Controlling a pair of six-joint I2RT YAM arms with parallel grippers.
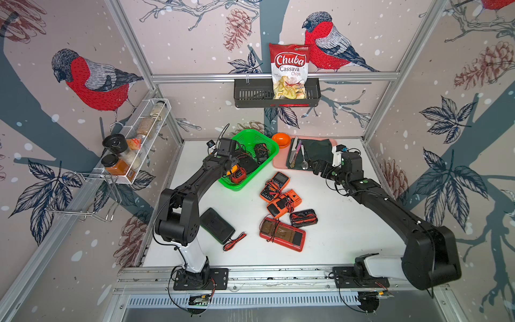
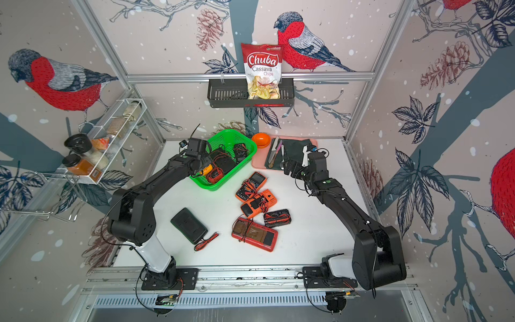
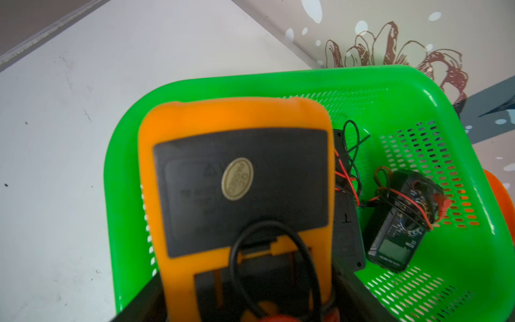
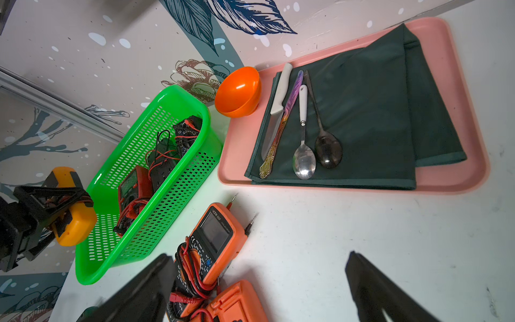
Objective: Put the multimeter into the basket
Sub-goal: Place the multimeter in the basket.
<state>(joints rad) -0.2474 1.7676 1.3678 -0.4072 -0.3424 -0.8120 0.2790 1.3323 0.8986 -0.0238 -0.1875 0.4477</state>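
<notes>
The yellow multimeter [image 3: 237,181] hangs over the 8 o'clock end of the green basket [image 1: 252,132], clamped in the left gripper [image 4: 55,206]. The basket stands at 11 o'clock on the table [image 1: 348,223] and holds other meters [image 1: 262,152]. The right gripper [image 4: 259,255] is spread wide and empty at 1 o'clock.

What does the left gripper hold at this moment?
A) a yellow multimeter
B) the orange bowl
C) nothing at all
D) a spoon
A: in the right wrist view the left gripper is closed on the yellow multimeter, next to one end of the green basket.
</notes>
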